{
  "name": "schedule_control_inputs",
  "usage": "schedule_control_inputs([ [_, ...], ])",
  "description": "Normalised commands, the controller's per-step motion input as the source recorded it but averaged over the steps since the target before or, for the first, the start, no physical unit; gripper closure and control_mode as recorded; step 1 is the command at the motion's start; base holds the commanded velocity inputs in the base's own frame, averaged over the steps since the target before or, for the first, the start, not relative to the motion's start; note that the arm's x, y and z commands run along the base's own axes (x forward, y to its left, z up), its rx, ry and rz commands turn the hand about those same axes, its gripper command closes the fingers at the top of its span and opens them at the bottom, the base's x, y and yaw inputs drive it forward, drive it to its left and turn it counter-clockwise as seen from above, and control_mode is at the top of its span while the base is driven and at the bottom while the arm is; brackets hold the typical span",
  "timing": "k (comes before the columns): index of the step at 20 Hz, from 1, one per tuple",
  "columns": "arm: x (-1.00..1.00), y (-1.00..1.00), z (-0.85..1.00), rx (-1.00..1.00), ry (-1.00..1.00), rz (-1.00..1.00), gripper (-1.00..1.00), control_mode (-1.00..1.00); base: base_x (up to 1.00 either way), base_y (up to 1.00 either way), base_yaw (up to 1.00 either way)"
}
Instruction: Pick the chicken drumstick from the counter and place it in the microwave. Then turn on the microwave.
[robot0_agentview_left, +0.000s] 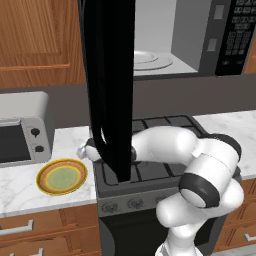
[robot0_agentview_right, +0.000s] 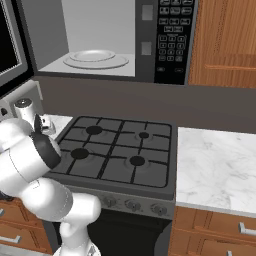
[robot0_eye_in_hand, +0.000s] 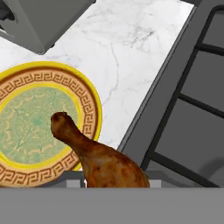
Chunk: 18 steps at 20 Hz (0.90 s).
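Drumstick (robot0_eye_in_hand: 103, 159) is right up against the hand cam, fat end sitting low between where the tips would be, thin knob poking out over the yellow plate (robot0_eye_in_hand: 26, 118); looks lifted off the table (robot0_eye_in_hand: 127, 48); can't actually see the end effector's tips, so can't tell how closed it is. Glossy brown-orange skin, probably light, stiff, a bit slippery; I'd grip the thick meaty end. Microwave (robot0_agentview_right: 100, 40) is open.
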Motion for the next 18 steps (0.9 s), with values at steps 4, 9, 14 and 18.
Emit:
schedule_control_inputs([
  [4,-0.04,-0.32,0.19,0.00,0.00,0.00,1.00,-1.00,0.00,0.00,0.00],
  [9,-0.04,-0.34,0.18,0.00,0.00,0.00,1.00,-1.00,0.00,0.00,0.00],
  [14,-0.02,-0.34,0.16,0.00,0.00,0.00,1.00,-1.00,0.00,0.00,0.00],
  [18,-0.03,-0.33,0.20,0.00,0.00,0.00,1.00,-1.00,0.00,0.00,0.00],
])
